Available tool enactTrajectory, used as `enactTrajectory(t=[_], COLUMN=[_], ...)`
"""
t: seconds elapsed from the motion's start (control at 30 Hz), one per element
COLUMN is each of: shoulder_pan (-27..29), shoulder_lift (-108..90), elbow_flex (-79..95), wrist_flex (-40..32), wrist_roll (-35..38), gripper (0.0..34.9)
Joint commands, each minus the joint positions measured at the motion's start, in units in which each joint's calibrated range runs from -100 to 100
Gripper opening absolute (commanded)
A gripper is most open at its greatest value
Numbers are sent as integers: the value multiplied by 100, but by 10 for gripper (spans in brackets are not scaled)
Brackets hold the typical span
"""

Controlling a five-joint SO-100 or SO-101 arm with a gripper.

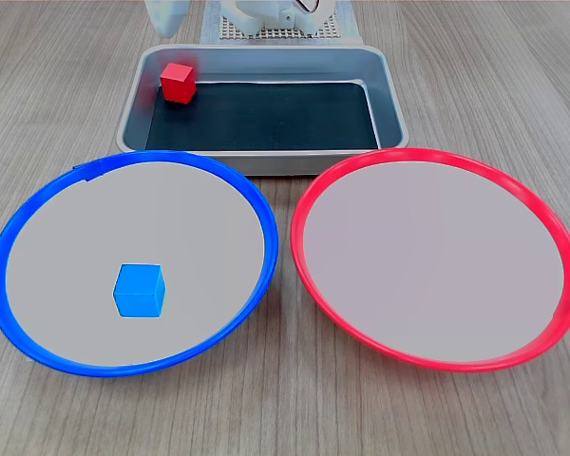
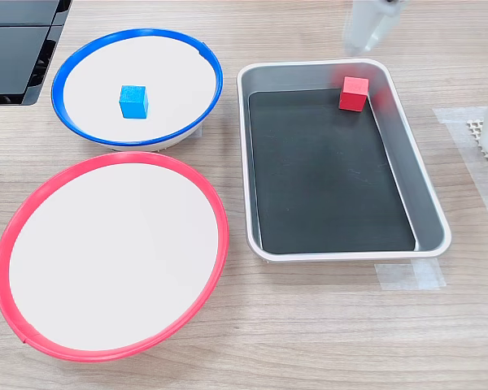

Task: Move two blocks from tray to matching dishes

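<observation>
Only the blurred white tip of the pincer (image 2: 364, 24) is seen at the top edge of the second exterior view; whether it is open or closed cannot be told, and nothing is held. Just below it, the red block (image 2: 355, 93) sits in a corner of the tray (image 2: 427, 203). Farther off, the blue block (image 2: 133, 101) lies in the blue dish (image 2: 138, 36). The red dish (image 2: 215, 244) is farthest.
</observation>
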Motion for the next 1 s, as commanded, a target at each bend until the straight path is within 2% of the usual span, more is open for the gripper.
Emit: enactTrajectory(t=[0.0, 0.13, 0.3, 0.33, 0.37, 0.5, 0.67, 0.73, 0.8, 0.97], shoulder_pan=[220, 4, 51, 126, 192, 305, 361, 361, 352, 154], shoulder_lift=[-193, -91, -74, -57, -57, -23, 20, 71, 148, 259], elbow_flex=[312, 230, 221, 249, 303, 321, 321, 321, 312, 321], wrist_flex=[-309, -614, -697, -672, -672, -540, -259, -94, -3, -45], wrist_roll=[-151, -1685, -2154, -2159, -2129, -2115, -2217, -2237, -2295, -2471], gripper=[2, 2, 3, 19, 57, 119, 126, 120, 99, 99])
